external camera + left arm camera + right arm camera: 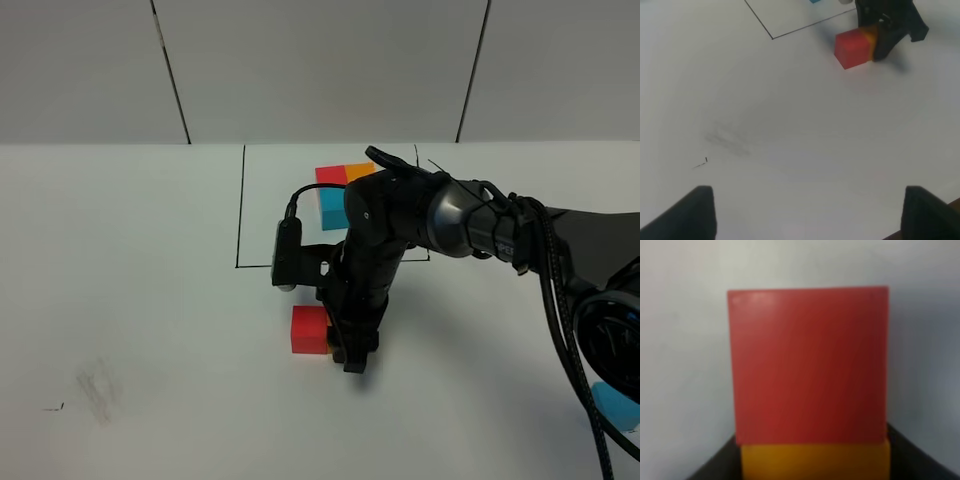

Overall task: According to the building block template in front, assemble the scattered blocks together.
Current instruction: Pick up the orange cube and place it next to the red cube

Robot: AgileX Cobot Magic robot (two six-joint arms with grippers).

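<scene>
My right gripper (pixel 351 355) pinched the orange block (pixel 815 461), flush against the red block (pixel 309 330) just beyond the jaws. My left gripper (pixel 807 215) hung spread and empty. The blue block (pixel 615 405) lay well apart, nearer my right arm.

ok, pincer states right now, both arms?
Left pincer: open, holding nothing.
Right pincer: closed on the orange block, which touches the red block.
</scene>
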